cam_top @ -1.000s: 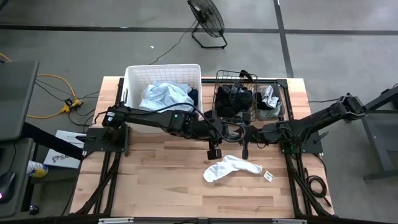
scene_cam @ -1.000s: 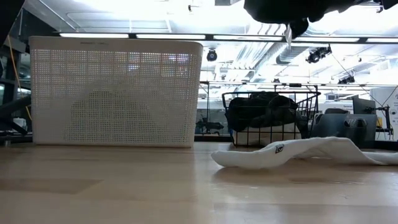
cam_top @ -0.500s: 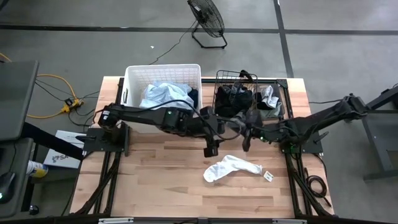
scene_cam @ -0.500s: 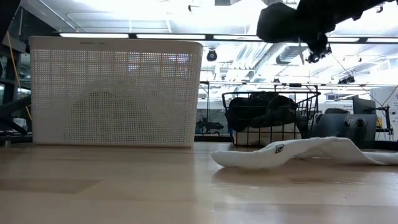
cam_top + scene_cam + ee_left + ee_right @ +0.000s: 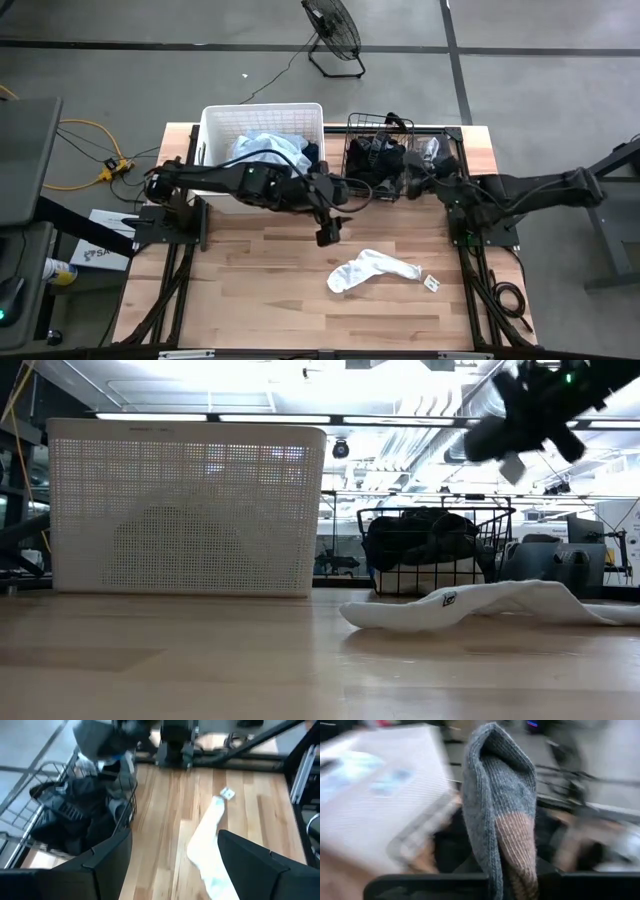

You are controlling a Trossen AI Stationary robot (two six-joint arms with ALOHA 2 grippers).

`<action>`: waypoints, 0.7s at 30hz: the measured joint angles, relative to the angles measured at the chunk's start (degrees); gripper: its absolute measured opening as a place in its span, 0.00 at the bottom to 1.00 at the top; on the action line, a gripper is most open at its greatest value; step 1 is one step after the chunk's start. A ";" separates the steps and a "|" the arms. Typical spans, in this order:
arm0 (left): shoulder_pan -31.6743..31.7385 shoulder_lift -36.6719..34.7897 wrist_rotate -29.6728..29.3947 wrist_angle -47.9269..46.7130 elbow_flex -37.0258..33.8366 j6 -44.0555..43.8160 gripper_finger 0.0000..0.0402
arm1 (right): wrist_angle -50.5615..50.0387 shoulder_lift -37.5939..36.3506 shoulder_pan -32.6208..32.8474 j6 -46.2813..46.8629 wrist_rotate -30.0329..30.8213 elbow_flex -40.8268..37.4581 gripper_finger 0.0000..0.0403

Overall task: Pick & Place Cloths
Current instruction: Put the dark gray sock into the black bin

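A grey sock (image 5: pixel 501 810) hangs clamped in the right claw (image 5: pixel 512 882), above the black wire basket (image 5: pixel 378 160) at the surface's far right. It should be centred over the grey bin right of the basket before letting go. The left claw (image 5: pixel 172 857), jaws apart and empty, hovers near the white sock (image 5: pixel 368 270).

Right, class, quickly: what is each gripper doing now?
Left gripper: open, holding nothing, above the table.
Right gripper: shut on a grey sock, by the wire basket.
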 joint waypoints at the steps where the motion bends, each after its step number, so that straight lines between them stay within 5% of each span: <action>1: 0.00 -0.15 0.00 0.42 0.08 0.00 0.72 | -3.08 -0.29 -1.71 2.57 -0.01 -0.01 0.01; 9: 0.00 -1.59 0.41 -3.20 0.01 -0.17 0.72 | -20.95 0.29 -15.64 16.81 -2.46 -0.07 0.01; 21: 0.00 -2.21 0.59 -13.32 0.04 -1.49 0.72 | -19.01 10.55 -31.72 13.76 -8.23 -0.07 0.01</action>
